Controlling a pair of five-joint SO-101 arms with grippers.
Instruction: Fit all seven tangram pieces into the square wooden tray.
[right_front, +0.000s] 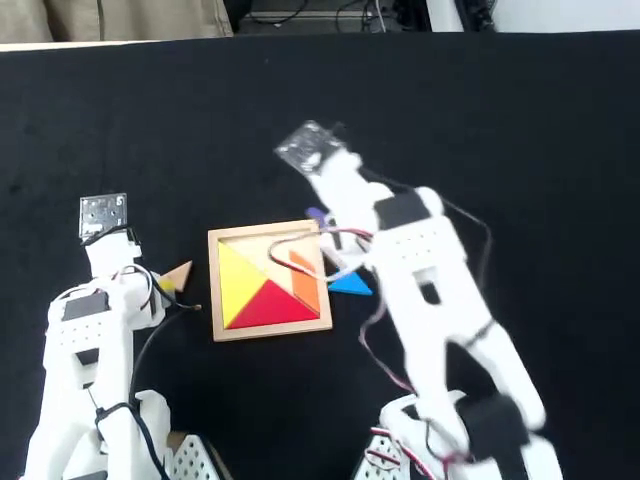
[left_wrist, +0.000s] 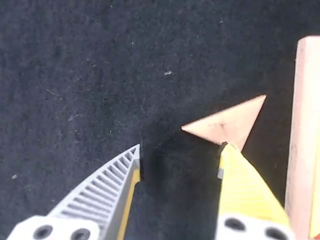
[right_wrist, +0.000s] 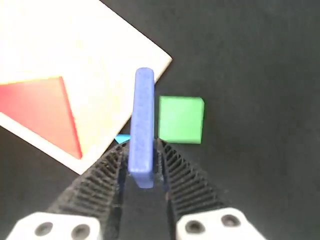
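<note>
The square wooden tray (right_front: 222, 328) lies mid-table holding a yellow triangle (right_front: 238, 282), a red triangle (right_front: 280, 304) and an orange piece (right_front: 305, 280). My right gripper (right_wrist: 142, 150) hangs over the tray's far right corner (right_wrist: 150, 55), shut on a dark blue piece (right_wrist: 143, 120) held on edge. A green square (right_wrist: 181, 119) lies on the cloth just off that corner. A light blue triangle (right_front: 350, 285) rests against the tray's right side. My left gripper (left_wrist: 180, 147) is open left of the tray, one fingertip (left_wrist: 223, 150) touching a tan triangle (left_wrist: 227, 122).
Black cloth covers the table (right_front: 520, 130). The tray's wooden wall (left_wrist: 302, 135) stands close beside the tan triangle. The right arm (right_front: 430, 290) and its cables cross the tray's right side. Free cloth lies behind and to the far left.
</note>
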